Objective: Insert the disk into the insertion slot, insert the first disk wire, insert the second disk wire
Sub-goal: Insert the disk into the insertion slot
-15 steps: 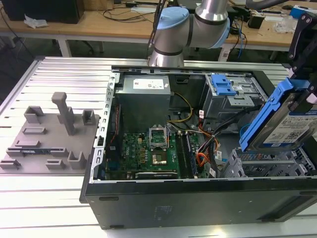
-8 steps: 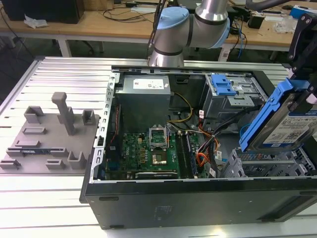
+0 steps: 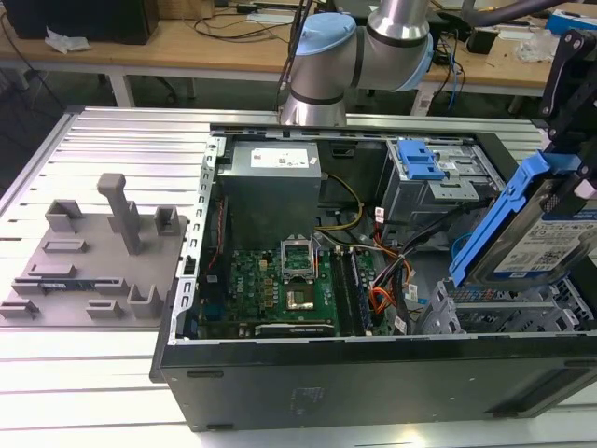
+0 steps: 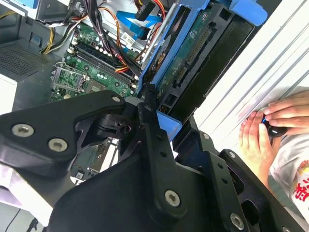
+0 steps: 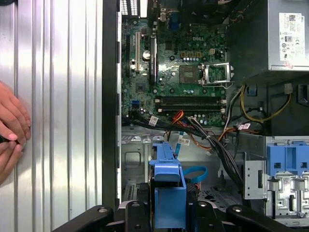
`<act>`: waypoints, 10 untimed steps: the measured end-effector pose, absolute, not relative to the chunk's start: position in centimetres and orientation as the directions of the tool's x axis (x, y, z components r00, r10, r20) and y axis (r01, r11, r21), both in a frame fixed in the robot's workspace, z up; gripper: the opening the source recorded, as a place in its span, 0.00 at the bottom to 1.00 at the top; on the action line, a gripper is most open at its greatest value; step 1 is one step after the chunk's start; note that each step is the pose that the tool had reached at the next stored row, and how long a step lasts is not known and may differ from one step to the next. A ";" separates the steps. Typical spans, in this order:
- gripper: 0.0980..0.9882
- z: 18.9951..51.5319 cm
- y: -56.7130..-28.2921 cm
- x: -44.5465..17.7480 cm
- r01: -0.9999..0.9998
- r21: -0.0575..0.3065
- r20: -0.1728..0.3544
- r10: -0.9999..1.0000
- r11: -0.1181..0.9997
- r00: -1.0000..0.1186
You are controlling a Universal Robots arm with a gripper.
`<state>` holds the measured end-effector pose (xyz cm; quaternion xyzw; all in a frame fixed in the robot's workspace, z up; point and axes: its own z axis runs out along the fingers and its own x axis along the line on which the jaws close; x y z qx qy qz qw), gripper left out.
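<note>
Gripper (image 3: pixel 580 163) pinches the disk (image 3: pixel 536 238), tilted above the slot (image 3: pixel 494 313) at the exterior view's right; I judge it needs levelling and squaring with the slot walls before descent.

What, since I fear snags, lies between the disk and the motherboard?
A tangle of black and orange cables lies between the disk and the motherboard; the exterior view shows it.
</note>
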<state>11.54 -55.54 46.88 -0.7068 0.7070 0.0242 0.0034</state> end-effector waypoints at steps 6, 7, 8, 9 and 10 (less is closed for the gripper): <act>0.30 46.6 -55.5 11.5 -1.000 0.029 -0.039 -0.999 -0.005 0.004; 0.30 46.6 -55.5 11.5 -1.000 0.029 -0.039 -0.999 -0.006 0.005; 0.30 46.6 -55.5 11.5 -1.000 0.029 -0.039 -0.999 -0.006 0.005; 0.30 46.5 -55.5 11.5 -1.000 0.029 -0.039 -0.999 -0.006 0.005; 0.30 46.5 -55.5 11.5 -1.000 0.029 -0.039 -0.999 -0.006 0.005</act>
